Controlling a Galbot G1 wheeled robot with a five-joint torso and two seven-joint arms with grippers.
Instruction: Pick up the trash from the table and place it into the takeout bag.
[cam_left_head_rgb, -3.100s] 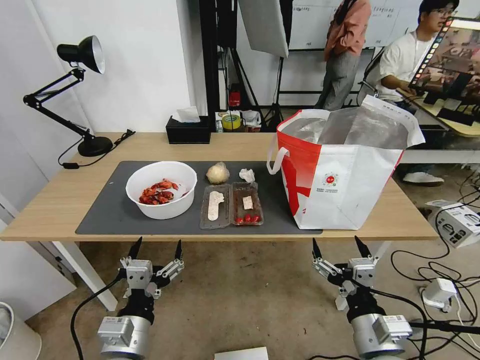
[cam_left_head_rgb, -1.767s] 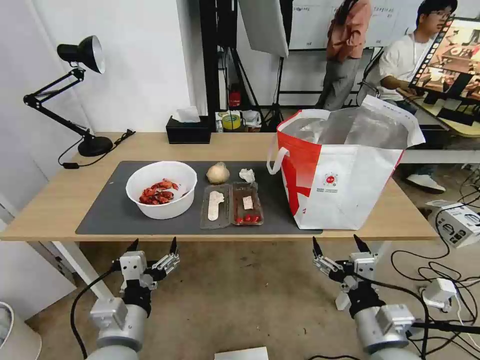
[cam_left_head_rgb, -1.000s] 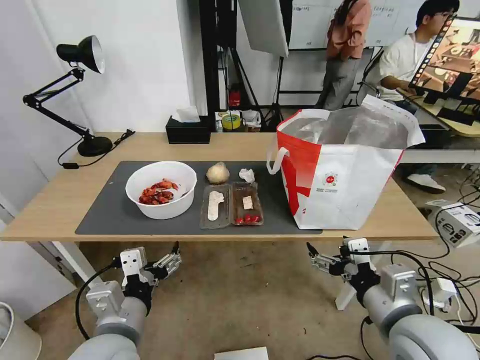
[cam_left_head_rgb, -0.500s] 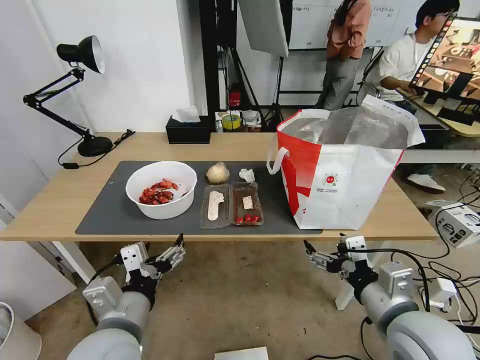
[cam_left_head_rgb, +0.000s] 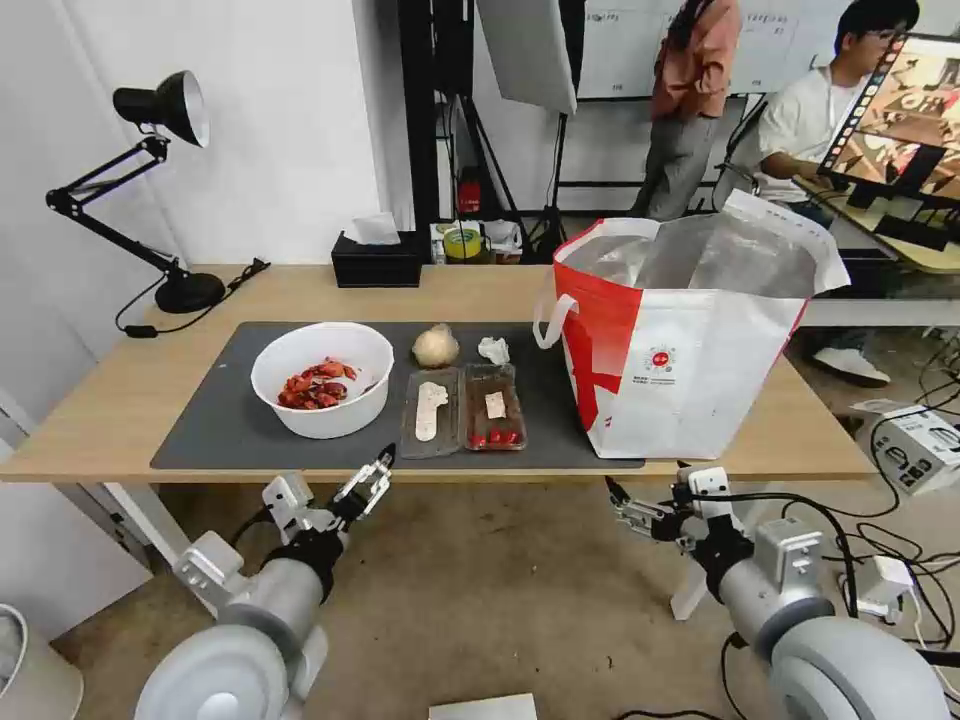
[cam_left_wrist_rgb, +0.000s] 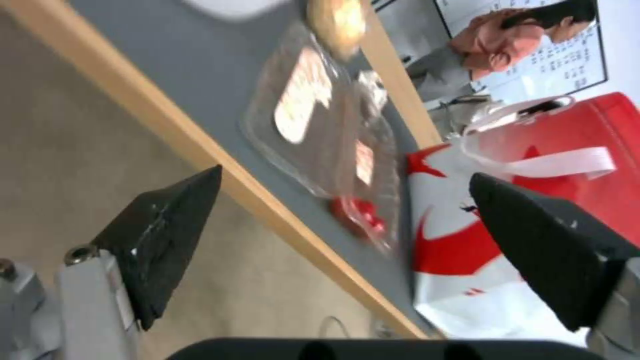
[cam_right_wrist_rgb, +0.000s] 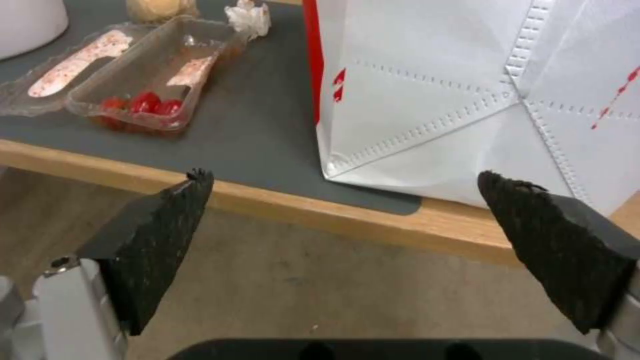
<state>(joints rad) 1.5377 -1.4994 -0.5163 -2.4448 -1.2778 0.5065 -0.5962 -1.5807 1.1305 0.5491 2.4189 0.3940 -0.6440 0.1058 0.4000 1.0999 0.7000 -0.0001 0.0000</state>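
While in front of counter (cam_left_head_rgb: 130, 400) edge, both spread: left end effector (cam_left_head_rgb: 335, 480) near tray (cam_left_head_rgb: 462, 408), right end effector (cam_left_head_rgb: 655, 495) near bag (cam_left_head_rgb: 690, 370). Tray likely light, flimsy; best gripped at rim.

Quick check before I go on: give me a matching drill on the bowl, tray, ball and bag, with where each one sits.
1 bowl
2 tray
3 ball
4 bag

a behind the tray, beside the tissue
b right end of the mat
c left part of the mat
d between bowl and bag

Pairs: 1-c, 2-d, 3-a, 4-b
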